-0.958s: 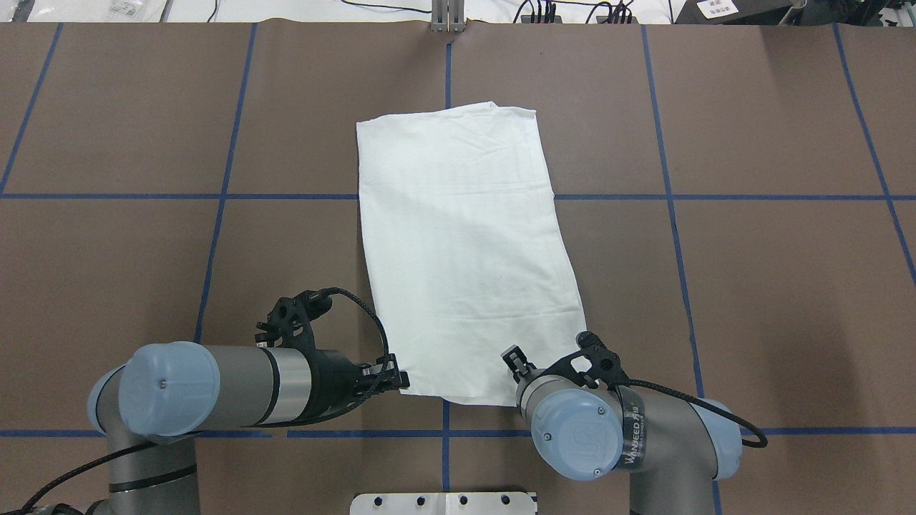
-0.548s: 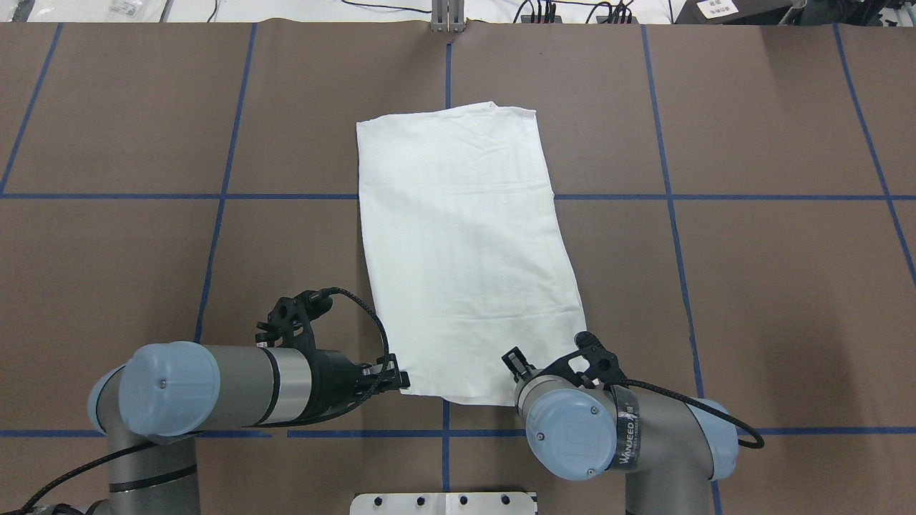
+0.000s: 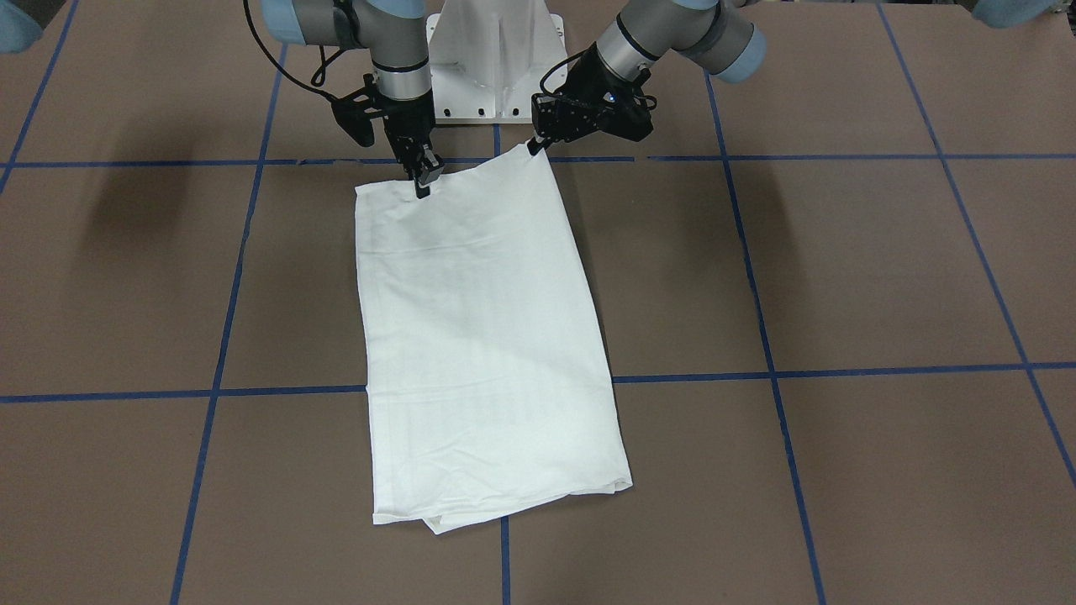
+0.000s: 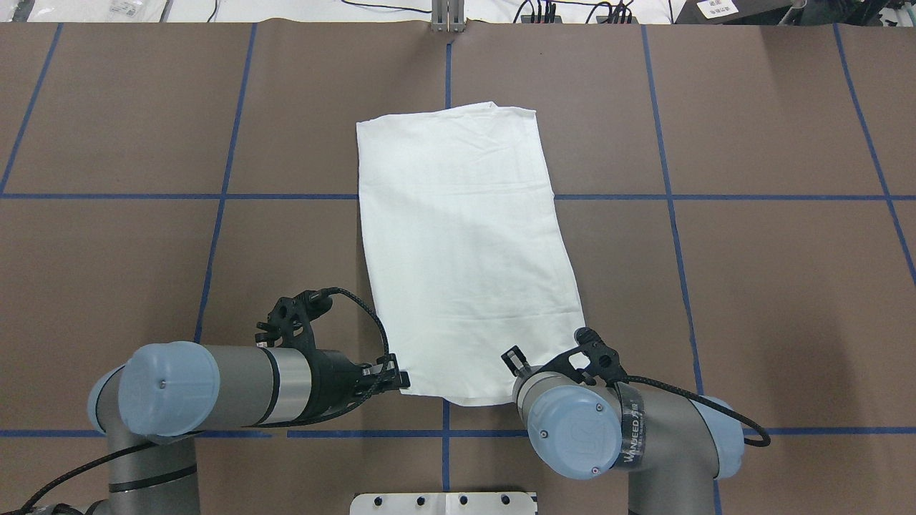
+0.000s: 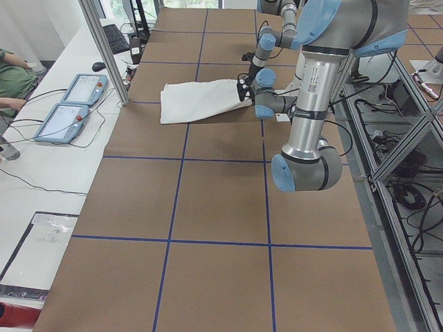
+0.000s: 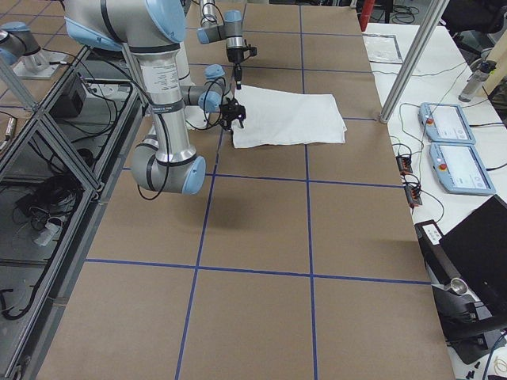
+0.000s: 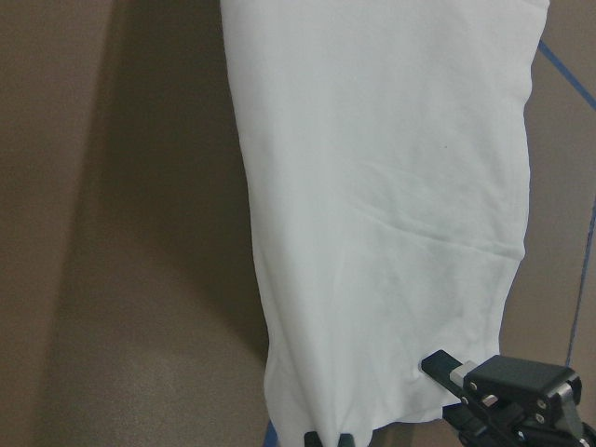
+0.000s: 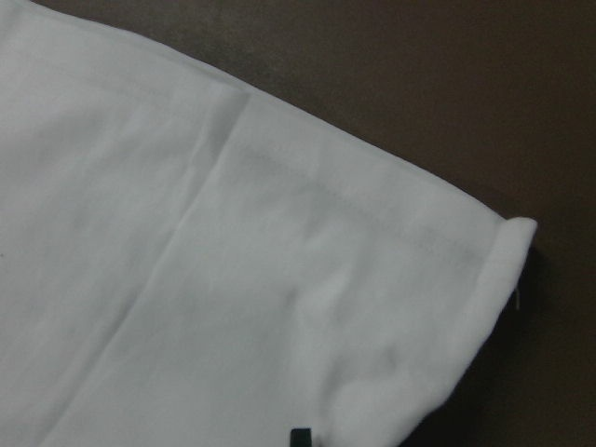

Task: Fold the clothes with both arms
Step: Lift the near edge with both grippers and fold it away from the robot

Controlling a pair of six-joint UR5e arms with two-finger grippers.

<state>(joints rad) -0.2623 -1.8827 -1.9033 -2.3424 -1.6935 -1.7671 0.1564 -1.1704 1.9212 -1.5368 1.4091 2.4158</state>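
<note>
The white shirt (image 4: 465,243) lies folded into a long rectangle on the brown table, its plain side up (image 3: 479,336). My left gripper (image 3: 535,149) is shut on the shirt's near left corner, which lifts slightly; the overhead view shows it low beside the edge (image 4: 398,379). My right gripper (image 3: 423,186) points straight down, closing on the near edge close to the other corner. In the overhead view its own wrist hides it. The left wrist view shows cloth (image 7: 391,186) running into the fingertips (image 7: 346,438). The right wrist view shows a rolled hem corner (image 8: 503,251).
The white pedestal (image 3: 496,50) stands just behind both grippers. Blue tape lines (image 4: 215,197) grid the table. A metal post (image 4: 447,18) rises at the far edge. Two pendants (image 5: 69,104) lie on the side bench, where a person's sleeve (image 5: 10,76) shows.
The right wrist has turned and shifted slightly toward the robot. The left arm and the shirt have hardly moved.
</note>
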